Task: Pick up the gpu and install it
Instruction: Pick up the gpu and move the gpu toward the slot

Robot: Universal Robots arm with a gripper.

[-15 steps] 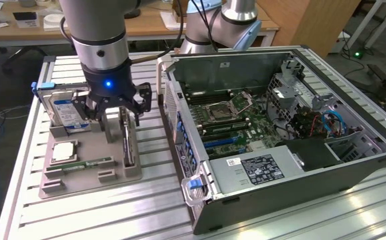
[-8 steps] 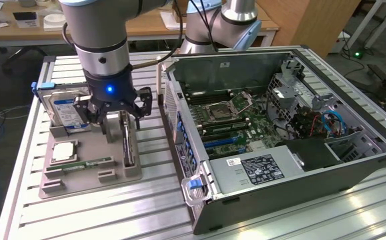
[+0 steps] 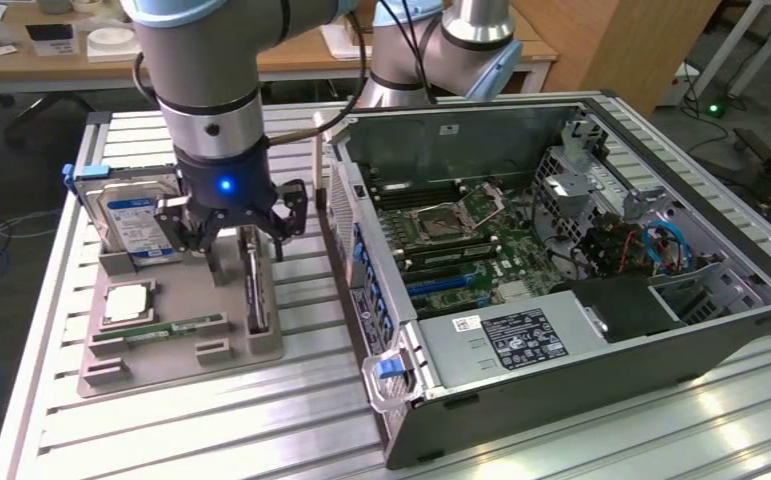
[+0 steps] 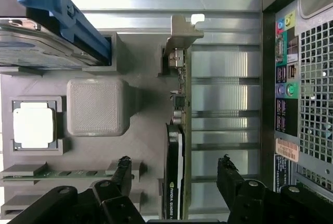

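One gpu (image 4: 175, 177) upright on edge between two wide-apart jaws, untouched

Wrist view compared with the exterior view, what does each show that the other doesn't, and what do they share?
Wrist view: the gpu edge-on with its grey end bracket, the open gripper with its fingers apart on either side of the card, and coloured ports on the computer case. Exterior view: the case's open inside with motherboard and power supply, plus the arm. Both: the gpu standing on edge in the grey holder tray, the gripper over it, and the hard drive nearby.
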